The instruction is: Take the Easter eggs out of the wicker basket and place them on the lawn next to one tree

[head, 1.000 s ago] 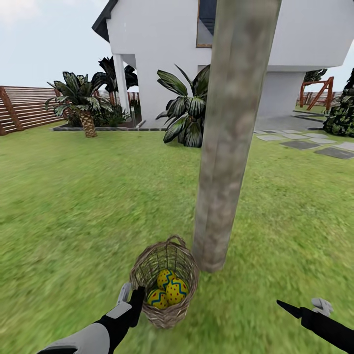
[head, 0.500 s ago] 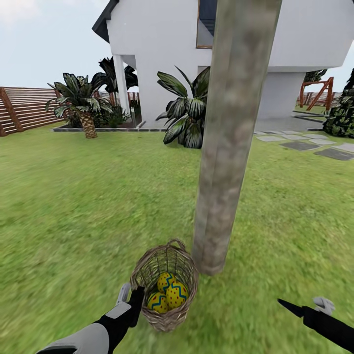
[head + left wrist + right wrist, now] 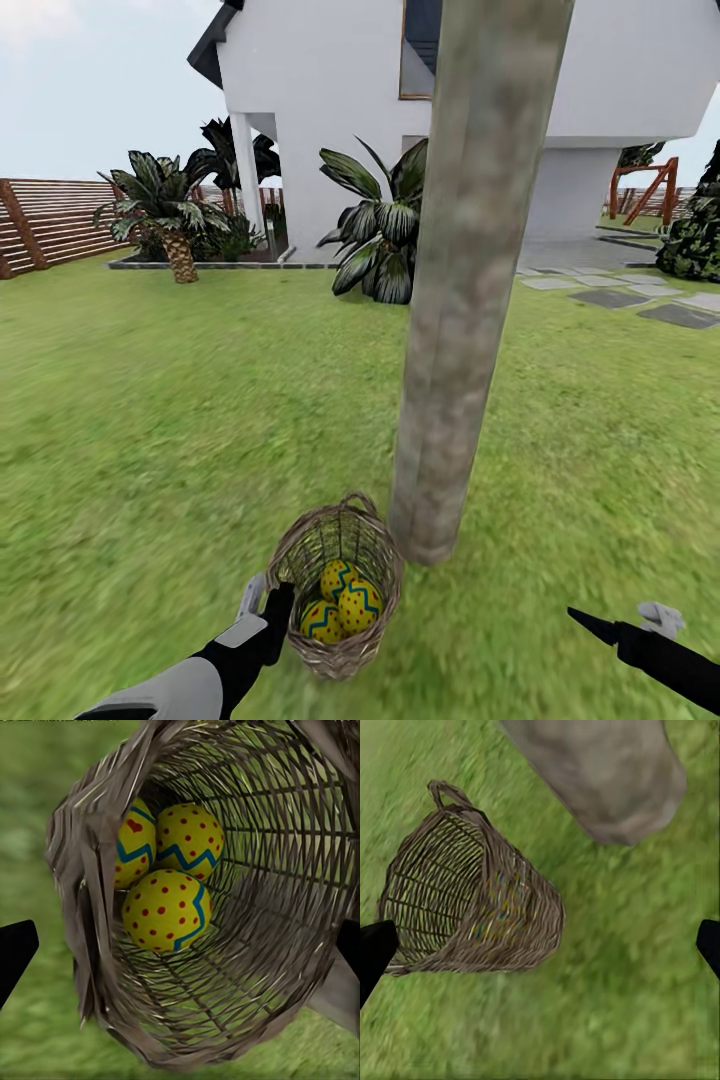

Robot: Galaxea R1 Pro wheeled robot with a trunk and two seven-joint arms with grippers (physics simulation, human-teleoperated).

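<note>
Lawn [image 3: 150, 420]: wide green grass running to the white house [image 3: 330, 90].
Tree [image 3: 455, 300]: thick grey-brown trunk, its foot just beside the basket.
Wicker basket [image 3: 340, 585]: on the grass; over the last second it has stayed in place beside the tree.
Easter eggs [image 3: 169, 866]: all three lie together inside, so none is delivered yet.
Left gripper [image 3: 268, 610]: at the basket's rim, jaws spread wide, holding nothing.
Right gripper [image 3: 625, 625]: over grass, spread, empty.
</note>
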